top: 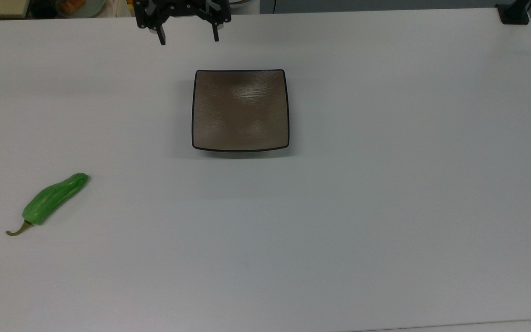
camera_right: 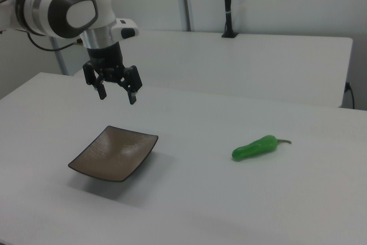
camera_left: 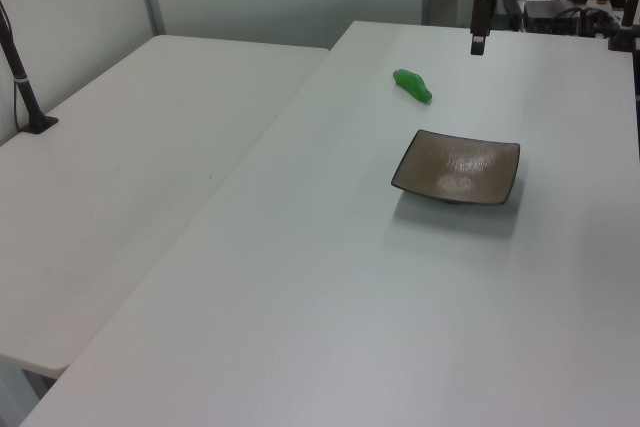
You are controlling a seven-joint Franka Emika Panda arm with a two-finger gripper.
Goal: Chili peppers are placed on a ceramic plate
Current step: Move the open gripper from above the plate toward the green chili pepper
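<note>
- Gripper (top: pixel 187 39) hangs above the worktop (top: pixel 385 207), just beyond the plate's far edge in the top view; jaws wide, holding nothing, probably staged for the pick.
- One chili pepper (top: pixel 56 198) lies flat, near-left in the top view, well apart from the plate.
- One ceramic plate (top: pixel 240 110), bare.

One chili pepper (top: pixel 54 199), one ceramic plate (top: pixel 240 110), apparently two white tables (camera_left: pixel 300 277).
</note>
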